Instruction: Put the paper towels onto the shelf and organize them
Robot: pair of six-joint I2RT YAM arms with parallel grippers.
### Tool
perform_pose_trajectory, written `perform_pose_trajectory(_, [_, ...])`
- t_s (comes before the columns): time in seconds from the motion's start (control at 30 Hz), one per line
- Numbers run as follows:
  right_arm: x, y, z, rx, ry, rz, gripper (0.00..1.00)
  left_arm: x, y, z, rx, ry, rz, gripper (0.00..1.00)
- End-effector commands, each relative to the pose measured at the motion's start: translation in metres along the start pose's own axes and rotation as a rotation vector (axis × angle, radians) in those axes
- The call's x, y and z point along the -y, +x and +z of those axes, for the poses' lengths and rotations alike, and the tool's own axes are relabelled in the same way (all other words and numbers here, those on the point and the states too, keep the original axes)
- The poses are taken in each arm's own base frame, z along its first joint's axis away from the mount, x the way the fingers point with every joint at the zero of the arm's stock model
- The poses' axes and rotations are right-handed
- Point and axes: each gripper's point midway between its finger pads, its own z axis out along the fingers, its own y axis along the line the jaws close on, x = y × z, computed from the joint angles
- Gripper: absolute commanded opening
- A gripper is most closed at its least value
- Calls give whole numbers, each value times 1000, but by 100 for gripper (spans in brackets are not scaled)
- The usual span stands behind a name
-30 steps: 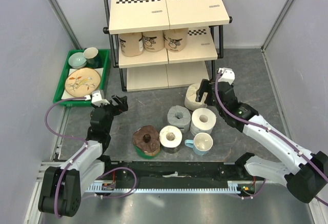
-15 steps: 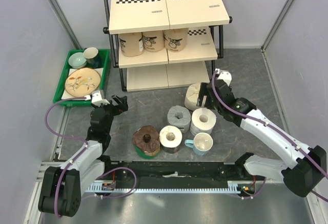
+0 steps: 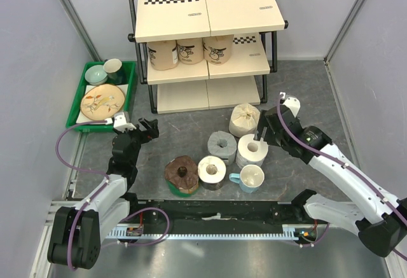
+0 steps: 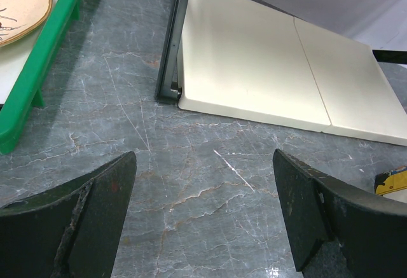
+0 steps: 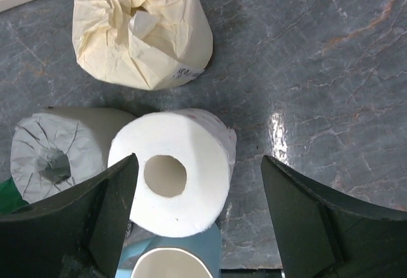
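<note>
Right claw [image 5: 198,160] wide above white roll [image 5: 172,141]; apparently apart

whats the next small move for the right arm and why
Probably lower the right tool onto the white roll: its jaws stand open above that roll, roughly either side of it, holding nothing, and the roll stands upright on the table, not yet on the shelf.
</note>
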Motion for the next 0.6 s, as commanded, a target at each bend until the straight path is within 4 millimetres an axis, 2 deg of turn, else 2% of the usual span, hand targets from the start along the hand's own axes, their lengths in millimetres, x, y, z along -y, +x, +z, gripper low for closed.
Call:
perform_pose_trajectory(0.0, [3, 22, 1, -72, -14, -14, 86, 6, -16, 3, 51, 12, -26, 95])
perform_pose_trajectory(0.17, [2, 40, 9, -126, -32, -25, 84, 6, -16, 3, 53, 11, -26, 95])
perform_pose_trajectory(0.4, [6, 43, 12, -97, -38, -8, 82, 6, -16, 3, 52, 14, -26, 95])
perform_pose_trajectory(0.57, [7, 57, 21, -141, -33, -16, 81, 6, -16, 3, 52, 12, -25, 95])
